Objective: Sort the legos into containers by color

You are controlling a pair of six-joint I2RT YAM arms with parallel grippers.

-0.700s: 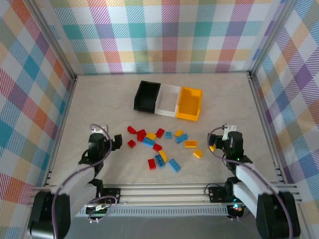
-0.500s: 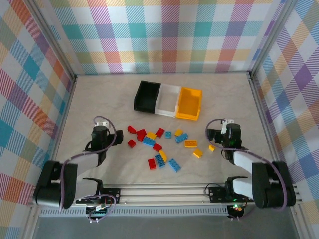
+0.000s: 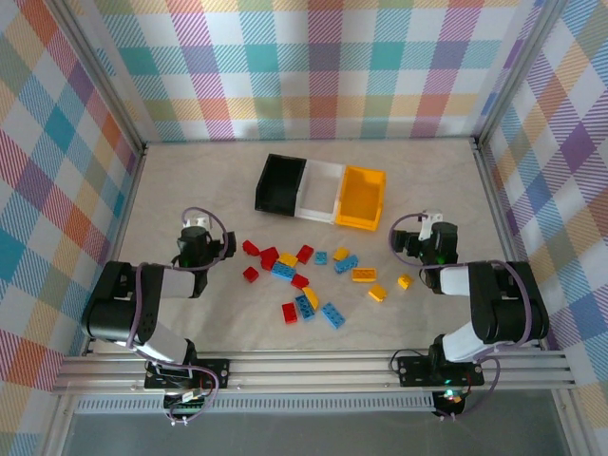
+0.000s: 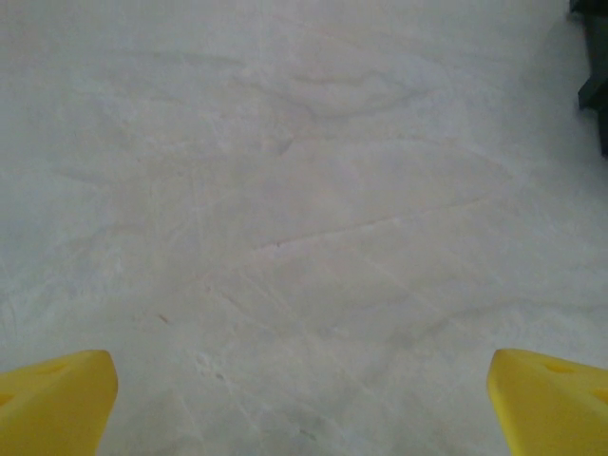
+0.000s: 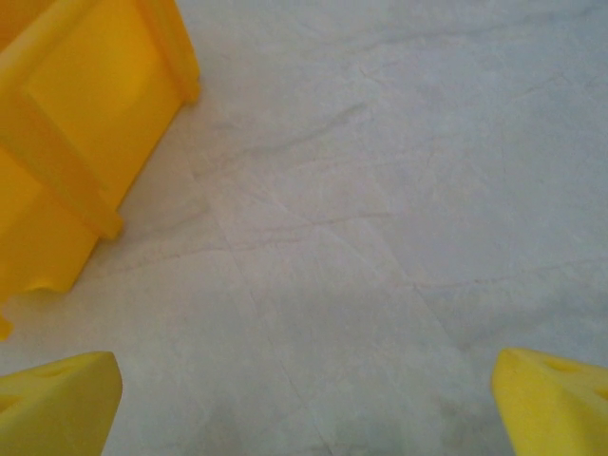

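Note:
The legos (image 3: pixel 302 279) lie scattered on the table's middle: red ones (image 3: pixel 251 248) at the left, blue ones (image 3: pixel 332 315) and orange ones (image 3: pixel 364 275) mixed among them. Behind them stand the joined containers: black (image 3: pixel 280 183), clear white (image 3: pixel 321 190) and yellow-orange (image 3: pixel 362 198). My left gripper (image 3: pixel 199 244) sits low just left of the scatter, open, its yellow fingertips (image 4: pixel 52 404) wide apart over bare table. My right gripper (image 3: pixel 426 242) sits right of the scatter, open too, with the yellow-orange container (image 5: pixel 76 133) ahead at its left and one fingertip (image 5: pixel 556 404) at the corner.
Metal frame rails (image 3: pixel 313 366) run along the near edge, and checked walls (image 3: pixel 323 66) close the other three sides. A lone orange brick (image 3: pixel 405 281) lies close beside the right arm. A dark edge (image 4: pixel 596 76) shows at the far right of the left wrist view.
Both grippers have moved away from the near edge toward the containers, and both arms' elbows have moved forward and inward. The legos have not moved.

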